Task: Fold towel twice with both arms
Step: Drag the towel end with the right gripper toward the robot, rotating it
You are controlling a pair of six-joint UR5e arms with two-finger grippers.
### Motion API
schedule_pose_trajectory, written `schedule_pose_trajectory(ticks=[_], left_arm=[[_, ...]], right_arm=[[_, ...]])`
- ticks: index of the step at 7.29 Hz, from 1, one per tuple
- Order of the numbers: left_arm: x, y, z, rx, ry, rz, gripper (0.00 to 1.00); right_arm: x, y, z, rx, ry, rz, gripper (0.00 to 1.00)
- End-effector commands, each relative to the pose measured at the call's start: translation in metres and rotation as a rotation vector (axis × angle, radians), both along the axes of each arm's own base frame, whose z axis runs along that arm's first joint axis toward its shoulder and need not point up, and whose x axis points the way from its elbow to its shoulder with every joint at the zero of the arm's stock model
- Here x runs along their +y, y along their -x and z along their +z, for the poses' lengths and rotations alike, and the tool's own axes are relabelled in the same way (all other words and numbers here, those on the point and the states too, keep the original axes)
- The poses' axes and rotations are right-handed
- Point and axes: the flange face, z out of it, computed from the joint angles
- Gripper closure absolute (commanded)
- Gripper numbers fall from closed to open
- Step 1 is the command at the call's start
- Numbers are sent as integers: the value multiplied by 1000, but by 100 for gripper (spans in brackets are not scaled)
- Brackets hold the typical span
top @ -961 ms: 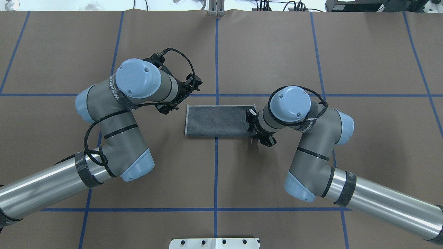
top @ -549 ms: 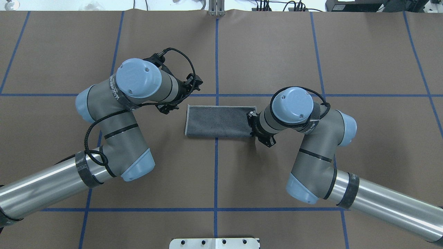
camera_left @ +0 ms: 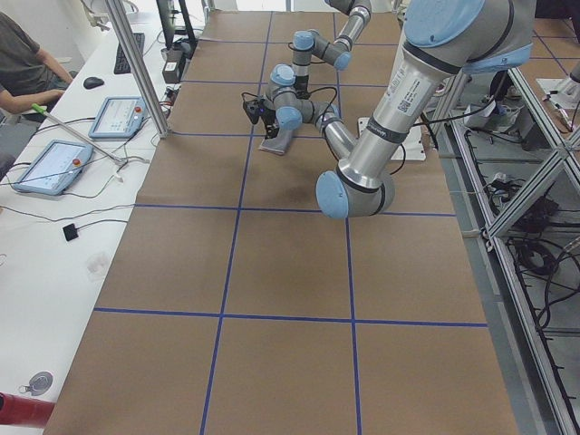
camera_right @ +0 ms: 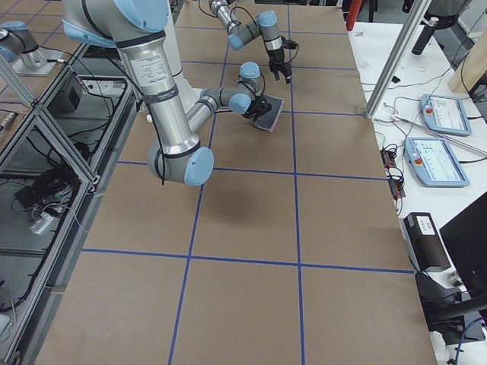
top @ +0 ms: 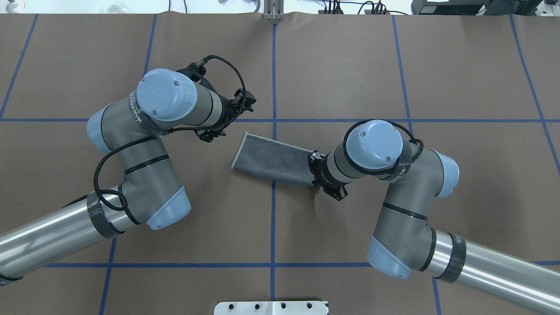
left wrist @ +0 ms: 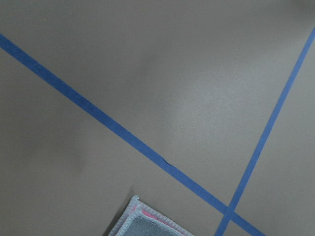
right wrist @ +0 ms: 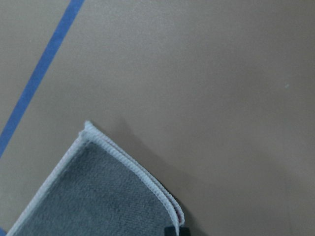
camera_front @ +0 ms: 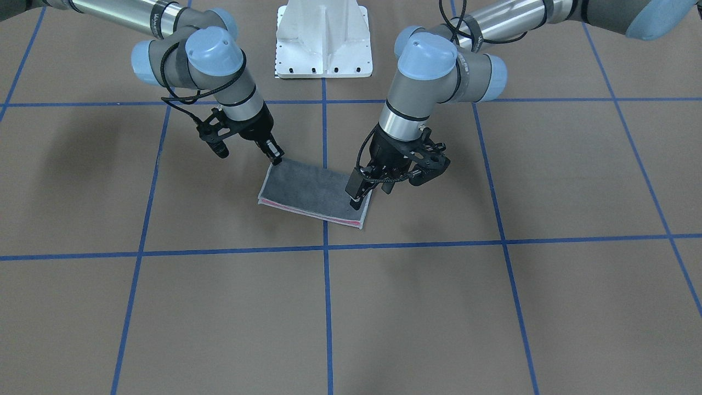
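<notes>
The towel point(top: 271, 159) lies folded once into a strip, dark grey face up, with a pink edge showing along its side point(camera_front: 307, 211). It sits slanted across the middle blue line. My right gripper point(camera_front: 274, 156) is at the strip's end on my right, shut on that corner, with a fingertip point(right wrist: 172, 231) at the towel's rim point(right wrist: 93, 196). My left gripper point(camera_front: 370, 192) stands open over the other end, both fingers well above the cloth. In the left wrist view only a corner of the towel point(left wrist: 142, 223) shows.
Brown paper with blue tape lines point(top: 273, 65) covers the table. The white pedestal base point(camera_front: 323, 38) stands at the robot's side. Tablets and a seated person point(camera_left: 27, 63) are at the far table edge.
The right gripper has moved toward the robot's base, dragging the towel's right end with it, so the strip now lies slanted. The left arm has shifted slightly to its left.
</notes>
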Motion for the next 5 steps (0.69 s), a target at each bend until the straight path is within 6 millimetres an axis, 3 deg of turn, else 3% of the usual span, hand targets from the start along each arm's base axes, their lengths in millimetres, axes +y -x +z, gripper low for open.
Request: schedule_pose_trajectory(ticks=[1,5], left_arm=[[9,13,4,13,-1,11,0],[13,14,7,14,3,21,0]], right_arm=[[49,12,-22,-7,97,-64,100],[78,37,-48,-42,105,-113,100]])
